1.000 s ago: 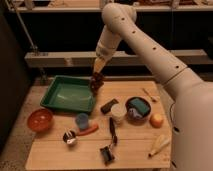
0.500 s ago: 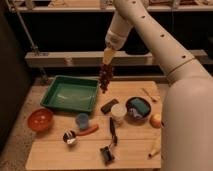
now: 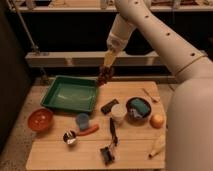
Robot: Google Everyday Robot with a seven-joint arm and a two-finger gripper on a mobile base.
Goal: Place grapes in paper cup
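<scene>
My gripper (image 3: 105, 69) points down over the table's back edge, just right of the green tray. It is shut on the grapes (image 3: 103, 78), a dark reddish-brown bunch that hangs from it in the air. The paper cup (image 3: 118, 113) is white and stands upright near the middle of the table, in front of the gripper and a little to its right. The cup is apart from the grapes, with a black flat object (image 3: 109, 106) between them.
A green tray (image 3: 70, 93) sits at the back left and an orange bowl (image 3: 40, 119) at the left edge. A blue cup (image 3: 82, 120) and a carrot (image 3: 89, 130) lie left of the paper cup. A dark bowl (image 3: 138, 108) and an orange fruit (image 3: 157, 120) are to its right.
My gripper has carried the grapes a little to the right, from over the tray's right rim to just beyond it. The upper arm has swung right. Nothing on the table has moved.
</scene>
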